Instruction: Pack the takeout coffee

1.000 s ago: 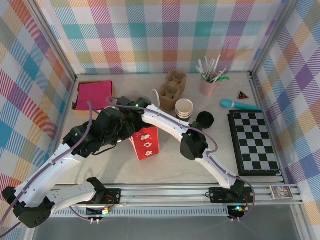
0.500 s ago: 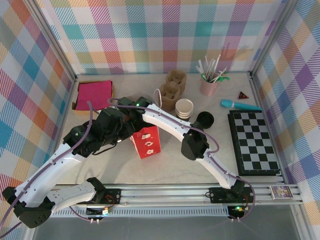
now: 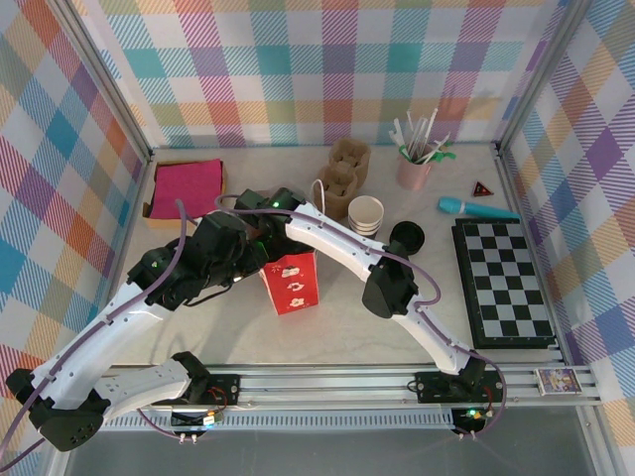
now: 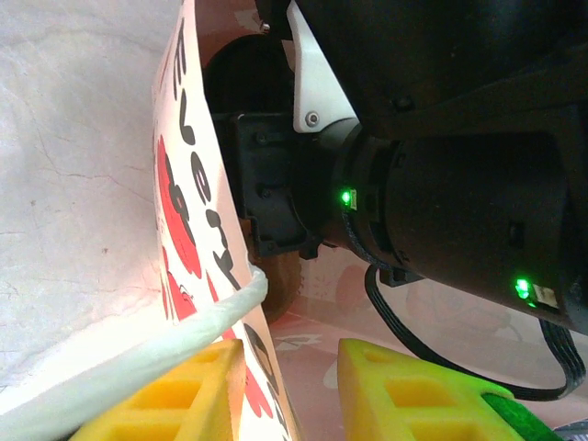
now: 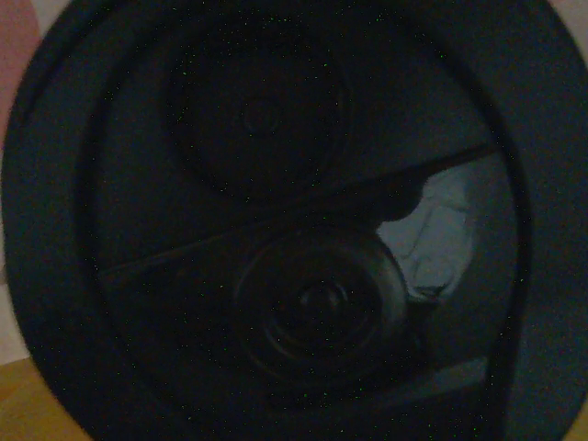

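**Coffee in the bag mouth**

Left gripper (image 4: 289,390) is straddling the wall of the red paper bag (image 3: 294,288), fingers standing apart, paper lying against one of them. Right gripper (image 4: 274,225) is hanging in the bag mouth; its jaws are wide open. Takeout coffee (image 5: 276,184) is sitting inside the bag beneath it, black lid close under the right wrist camera.

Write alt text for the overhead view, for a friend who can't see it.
The robot's left arm and right arm meet over a red paper bag standing mid-table. Behind it sit a cardboard cup carrier, a white paper cup, a black lid, a cup of straws and pink napkins; a chessboard lies at the right.
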### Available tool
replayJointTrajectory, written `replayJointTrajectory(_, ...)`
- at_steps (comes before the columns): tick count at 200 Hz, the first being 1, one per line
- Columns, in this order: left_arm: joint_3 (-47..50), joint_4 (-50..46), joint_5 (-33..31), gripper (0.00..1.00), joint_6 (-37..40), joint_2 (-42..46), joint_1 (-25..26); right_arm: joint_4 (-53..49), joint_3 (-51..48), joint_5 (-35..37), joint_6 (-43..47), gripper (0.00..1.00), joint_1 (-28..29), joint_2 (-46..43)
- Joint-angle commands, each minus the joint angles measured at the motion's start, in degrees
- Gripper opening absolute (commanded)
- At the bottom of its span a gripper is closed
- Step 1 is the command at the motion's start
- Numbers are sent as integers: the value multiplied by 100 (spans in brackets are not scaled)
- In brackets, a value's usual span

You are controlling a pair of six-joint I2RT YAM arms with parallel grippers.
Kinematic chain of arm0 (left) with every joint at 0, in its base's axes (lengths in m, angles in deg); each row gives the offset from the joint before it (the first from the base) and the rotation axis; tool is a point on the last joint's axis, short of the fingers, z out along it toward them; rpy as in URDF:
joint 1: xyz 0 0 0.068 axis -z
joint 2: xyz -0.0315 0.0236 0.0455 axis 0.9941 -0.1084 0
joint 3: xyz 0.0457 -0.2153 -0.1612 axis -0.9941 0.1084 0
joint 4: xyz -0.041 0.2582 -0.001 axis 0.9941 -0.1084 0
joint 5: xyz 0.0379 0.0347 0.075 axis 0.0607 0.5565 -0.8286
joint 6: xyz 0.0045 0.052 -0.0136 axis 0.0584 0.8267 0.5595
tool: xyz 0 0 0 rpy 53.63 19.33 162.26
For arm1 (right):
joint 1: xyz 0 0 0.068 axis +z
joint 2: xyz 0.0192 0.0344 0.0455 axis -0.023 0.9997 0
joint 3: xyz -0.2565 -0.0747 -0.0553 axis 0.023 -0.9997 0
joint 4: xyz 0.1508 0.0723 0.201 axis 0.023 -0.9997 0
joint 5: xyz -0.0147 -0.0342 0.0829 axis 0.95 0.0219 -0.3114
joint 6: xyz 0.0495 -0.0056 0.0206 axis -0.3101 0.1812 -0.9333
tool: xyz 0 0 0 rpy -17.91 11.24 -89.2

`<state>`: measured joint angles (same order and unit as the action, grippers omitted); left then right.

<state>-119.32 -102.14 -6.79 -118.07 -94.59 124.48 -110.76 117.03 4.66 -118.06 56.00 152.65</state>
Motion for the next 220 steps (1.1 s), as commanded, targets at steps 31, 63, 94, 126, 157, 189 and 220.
replayJointTrajectory(31,-29,-197,-98,32,117,-42,-78,-321,170,-40,-137,99,-3,-361)
replayJointTrajectory(63,-4,-194,-82,32,130,-61,-86,-378,171,4,-173,99,0,-431)
replayJointTrajectory(94,-1,-188,-80,32,135,-61,-94,-385,170,47,-178,100,3,-517)
replayJointTrajectory(126,14,-171,-100,32,126,-55,-105,-384,194,55,-166,100,6,-573)
replayJointTrajectory(157,9,-153,-81,32,135,-81,-107,-385,220,58,-174,99,3,-632)
replayJointTrajectory(189,-18,-126,-65,34,152,-129,-124,-411,233,66,-175,99,-1,-708)
replayJointTrajectory(220,-18,-91,-65,36,152,-149,-117,-428,254,90,-178,99,1,-775)
